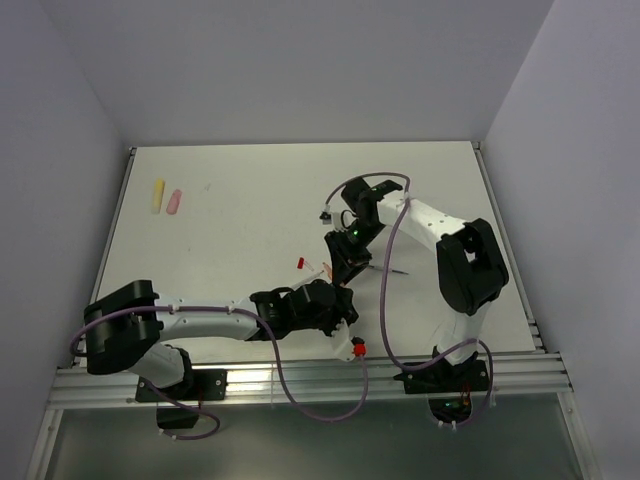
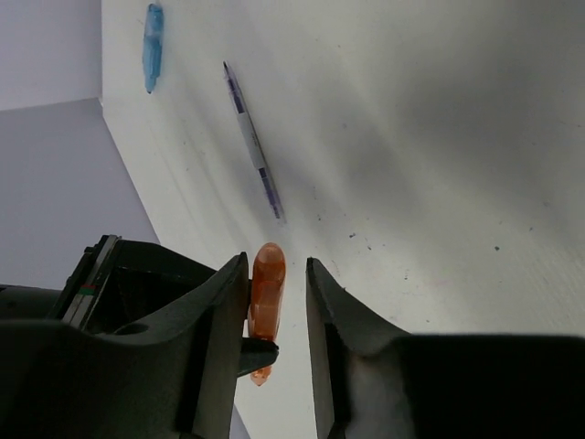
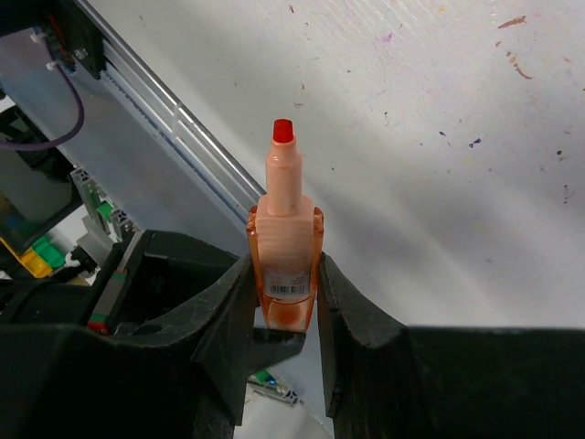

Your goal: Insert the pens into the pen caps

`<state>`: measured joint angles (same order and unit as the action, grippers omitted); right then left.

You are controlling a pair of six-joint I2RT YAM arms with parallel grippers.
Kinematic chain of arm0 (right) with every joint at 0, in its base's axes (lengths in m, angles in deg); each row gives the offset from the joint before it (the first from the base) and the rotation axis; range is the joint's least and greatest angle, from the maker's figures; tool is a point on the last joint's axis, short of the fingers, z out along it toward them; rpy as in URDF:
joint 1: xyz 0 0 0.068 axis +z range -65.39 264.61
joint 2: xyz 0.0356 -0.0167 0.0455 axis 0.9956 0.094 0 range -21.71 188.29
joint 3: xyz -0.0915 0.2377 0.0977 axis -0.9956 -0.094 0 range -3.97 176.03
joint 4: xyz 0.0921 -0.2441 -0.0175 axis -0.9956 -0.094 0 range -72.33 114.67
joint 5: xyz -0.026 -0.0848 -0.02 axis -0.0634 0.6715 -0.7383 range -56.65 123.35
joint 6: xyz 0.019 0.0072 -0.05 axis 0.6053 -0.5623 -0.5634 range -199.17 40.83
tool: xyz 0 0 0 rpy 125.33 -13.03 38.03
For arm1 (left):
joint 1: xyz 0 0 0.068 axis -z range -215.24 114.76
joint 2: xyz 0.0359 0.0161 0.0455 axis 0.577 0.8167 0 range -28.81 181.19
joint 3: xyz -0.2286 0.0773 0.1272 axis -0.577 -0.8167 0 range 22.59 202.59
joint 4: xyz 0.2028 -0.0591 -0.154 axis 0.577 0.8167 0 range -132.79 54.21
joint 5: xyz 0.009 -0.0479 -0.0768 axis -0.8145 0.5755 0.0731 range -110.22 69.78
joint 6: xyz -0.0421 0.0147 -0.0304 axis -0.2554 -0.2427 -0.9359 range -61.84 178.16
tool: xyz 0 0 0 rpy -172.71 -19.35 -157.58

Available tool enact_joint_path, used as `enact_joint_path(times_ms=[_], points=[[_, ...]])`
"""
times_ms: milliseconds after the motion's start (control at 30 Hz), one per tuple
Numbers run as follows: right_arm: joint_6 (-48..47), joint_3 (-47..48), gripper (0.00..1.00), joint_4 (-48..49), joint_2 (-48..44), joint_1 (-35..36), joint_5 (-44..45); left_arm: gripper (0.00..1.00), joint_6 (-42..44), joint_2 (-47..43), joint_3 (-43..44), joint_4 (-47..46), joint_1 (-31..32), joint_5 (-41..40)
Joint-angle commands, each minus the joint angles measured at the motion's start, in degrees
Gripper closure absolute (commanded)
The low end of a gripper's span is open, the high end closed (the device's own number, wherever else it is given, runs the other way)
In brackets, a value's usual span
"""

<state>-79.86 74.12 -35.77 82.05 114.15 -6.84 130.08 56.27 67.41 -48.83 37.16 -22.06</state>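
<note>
White tabletop between pale grey walls carries all the things. Far to the left of both jaws lie a stubby yellow plastic pen and a stubby pink plastic pen, side by side, with their long axes running away from the arm bases. A tiny red plastic cap lies just left of the two grippers, which meet near the middle.

The left gripper has a short translucent orange plastic cap between its fingers. The long axis of this cap runs along the fingers, with the rounded end at the fingertips. The cap touches one finger and a thin gap shows at the other, so I cannot tell if it is clamped. Beyond these fingertips, on the table, lie a thin white pen with dark markings and a translucent blue pen.

The right gripper is closed tightly on a stubby orange plastic pen. Its long axis runs along the fingers, and its red tip points outward past the fingertips.
</note>
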Motion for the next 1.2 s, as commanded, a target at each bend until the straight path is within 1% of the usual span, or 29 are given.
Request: enact_joint_path(times_ms=[0, 67, 100, 133, 167, 233, 267, 300, 333, 367, 400, 433, 500, 533, 567, 633, 667, 700, 767, 800, 833, 867, 900, 933, 967, 1000, 1067, 1100, 1167], points=[[-0.54, 2.78, 1.00, -0.99, 0.30, 0.61, -1.48, 0.64, -0.55, 1.05, 2.20, -2.39, 0.46, -0.08], [-0.63, 2.51, 1.00, -0.99, 0.12, 0.52, -1.74, 0.72, -0.90, 1.76, 2.29, -2.83, 0.46, -1.58], [-0.72, 2.42, 1.00, -0.99, 0.03, 0.61, -1.83, 0.82, -0.82, 1.93, 2.29, -2.83, 0.37, -2.02], [-0.72, 2.42, 1.00, -0.99, -0.05, 0.61, -2.00, 0.88, -0.47, 1.93, 2.12, -2.92, 0.37, -2.37], [-0.89, 2.42, 1.00, -0.99, 0.03, 0.61, -2.18, 0.99, -0.29, 1.85, 1.85, -3.01, 0.37, -2.72], [-1.59, 3.21, 1.00, -1.08, 0.21, 0.52, -2.44, 1.00, -0.03, 0.62, 1.76, -2.48, 0.37, -2.81], [-2.64, 3.82, 0.91, -1.17, 0.30, 0.61, -2.09, 1.00, -0.20, 0.09, 1.85, -1.61, 0.37, -2.12], [-3.52, 4.70, 0.85, -2.04, 0.56, 0.35, -1.31, 1.00, -0.81, -0.61, 2.20, -0.65, 0.46, -1.59], [-4.66, 8.36, 0.80, -3.26, 1.00, 0.08, -0.60, 1.00, -3.69, -2.62, 3.60, 2.24, 0.46, -0.54], [-8.68, 11.62, 0.68, -5.36, 3.09, -0.36, 0.36, 1.00, -5.81, -3.94, 5.00, 4.53, 0.46, 1.04], [-10.80, 19.83, 0.64, -10.61, 4.50, -2.10, 3.41, 1.00, -10.70, -6.39, 8.58, 9.33, 0.20, 4.28], [-12.22, 24.18, 0.63, -12.57, 5.73, -3.34, 4.40, 1.00, -13.10, -7.37, 10.36, 11.12, 0.02, 5.70], [-14.42, 32.01, 0.45, -15.30, 7.50, -6.93, 3.46, 1.00, -17.14, -9.22, 15.88, 14.99, -1.03, 10.16], [-15.47, 36.31, 0.36, -14.97, 7.07, -10.87, 1.62, 1.00, -21.25, -10.71, 17.39, 15.88, -1.56, 11.15], [-16.53, 37.74, 0.26, -13.83, 5.85, -12.65, 1.25, 1.00, -23.38, -11.42, 18.89, 17.37, -2.08, 12.29], [-17.24, 41.53, 0.20, -12.51, 4.00, -16.60, 0.81, 1.00, -30.85, -12.92, 22.93, 18.26, -4.28, 15.81], [-16.98, 42.23, 0.20, -10.24, 3.12, -17.84, 0.55, 1.00, -33.57, -13.35, 23.99, 18.35, -6.20, 16.69], [-16.72, 42.93, 0.20, -8.91, 2.33, -18.98, 0.37, 1.00, -38.82, -14.06, 25.83, 18.44, -7.18, 18.35], [-15.23, 42.33, 0.19, -3.58, -0.75, -21.53, 0.28, 1.00, -43.86, -14.85, 27.07, 17.57, -10.07, 19.16], [-14.61, 40.24, 0.18, -1.28, -1.98, -22.15, -0.07, 1.00, -49.28, -15.90, 27.51, 16.43, -10.87, 18.47], [-14.00, 38.48, 0.18, 1.18, -4.95, -22.77, -0.42, 1.00, -51.94, -16.43, 27.78, 15.54, -11.40, 16.98], [-12.68, 36.20, 0.18, 7.21, -6.80, -23.47, -1.55, 1.00, -54.41, -16.78, 28.13, 15.01, -13.15, 17.23], [-11.71, 29.74, 0.17, 10.93, -8.91, -23.74, -2.43, 1.00, -59.65, -17.14, 29.35, 15.27, -14.38, 18.10], [-10.83, 26.10, 0.13, 14.36, -12.93, -23.74, -3.40, 1.00, -62.57, -17.31, 30.15, 15.45, -15.61, 20.19], [-8.48, 22.59, 0.13, 21.18, -14.71, -23.74, -6.46, 1.00, -65.74, -17.14, 30.94, 15.80, -18.58, 21.35], [-7.32, 16.63, 0.12, 23.94, -16.39, -23.65, -8.05, 1.00, -70.73, -17.23, 32.16, 16.23, -20.18, 23.10], [-4.87, 12.03, 0.12, 29.47, -19.64, -23.74, -12.87, 1.00, -75.77, -17.66, 32.87, 15.19, -25.00, 27.84], [-3.80, 8.00, 0.11, 30.99, -20.52, -23.74, -14.21, 1.00, -79.01, -18.36, 32.88, 14.31, -26.42, 29.17], [-0.65, 4.64, 0.11, 34.24, -22.81, -23.65, -15.62, 1.00, -82.10, -19.24, 32.53, 10.10, -30.54, 32.76]])
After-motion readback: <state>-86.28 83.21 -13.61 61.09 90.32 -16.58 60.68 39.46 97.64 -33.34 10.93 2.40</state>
